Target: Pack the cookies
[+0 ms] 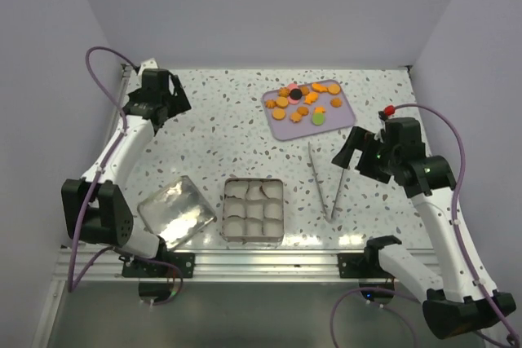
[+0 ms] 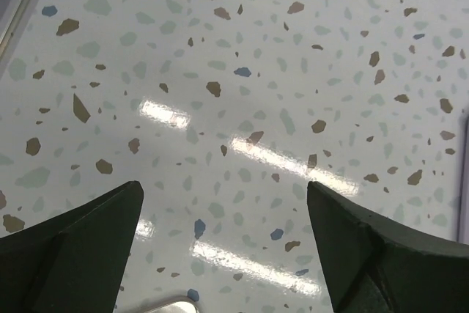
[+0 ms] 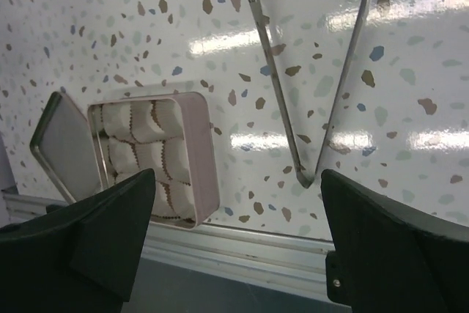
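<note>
Table [image 1: 220,128] of white stone pattern with brown and blue speckles fills the scene, and the two arms stand at its near edge. The left arm [image 1: 122,152] reaches to the far left side. The left gripper [image 2: 223,188] hangs there over bare table surface; its two dark fingers [image 2: 88,240] are spread wide and nothing is between them. The right arm [image 1: 432,201] bends in from the right. The right gripper [image 3: 238,177] is also spread wide and holds nothing, and it hovers above the table near the tongs.

A purple tray [image 1: 294,125] lies at the far side, right of the middle. A square tin [image 1: 225,211] sits at the near edge in the middle, uncovered, with white paper cups [image 1: 254,211] in three rows; no cookie shows in them. Its shiny lid [image 1: 174,212] lies just beside it on the left. Metal tongs [image 3: 304,176] lie flat to the right of the tin, with the hinge toward the near edge and the tips toward the tray.

The cookies [image 1: 303,109] all lie on the tray, well apart from the tin. Most are orange; one is green [image 1: 318,117], one dark [image 1: 294,94], and one pink [image 1: 292,85] at the far rim.
</note>
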`<state>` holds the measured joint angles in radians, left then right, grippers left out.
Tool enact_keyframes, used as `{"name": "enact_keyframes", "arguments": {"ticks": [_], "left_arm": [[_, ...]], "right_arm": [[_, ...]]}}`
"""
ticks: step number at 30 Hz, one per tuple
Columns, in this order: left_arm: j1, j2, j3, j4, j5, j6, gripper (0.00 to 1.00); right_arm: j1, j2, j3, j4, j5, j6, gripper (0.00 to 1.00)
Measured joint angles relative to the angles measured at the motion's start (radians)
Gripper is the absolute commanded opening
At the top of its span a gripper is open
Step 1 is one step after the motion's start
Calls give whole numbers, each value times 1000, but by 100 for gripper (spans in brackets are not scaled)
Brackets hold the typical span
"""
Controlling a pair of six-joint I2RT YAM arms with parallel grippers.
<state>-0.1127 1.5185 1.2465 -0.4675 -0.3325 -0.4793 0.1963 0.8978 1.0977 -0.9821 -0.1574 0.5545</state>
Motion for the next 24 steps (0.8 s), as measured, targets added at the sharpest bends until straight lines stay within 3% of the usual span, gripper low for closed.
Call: {"name": "enact_keyframes", "arguments": {"ticks": [5, 13, 24], "left_arm": [[0, -33, 37, -24, 25, -19, 100], [0, -121, -137, -32, 74, -78, 100], [0, -183, -212, -9, 143, -78, 100]], "right_arm": [[0, 46, -3, -56, 39, -27, 99], [13, 118, -63, -64, 58, -57, 99], [159, 292, -175, 23, 102, -3, 99]]}}
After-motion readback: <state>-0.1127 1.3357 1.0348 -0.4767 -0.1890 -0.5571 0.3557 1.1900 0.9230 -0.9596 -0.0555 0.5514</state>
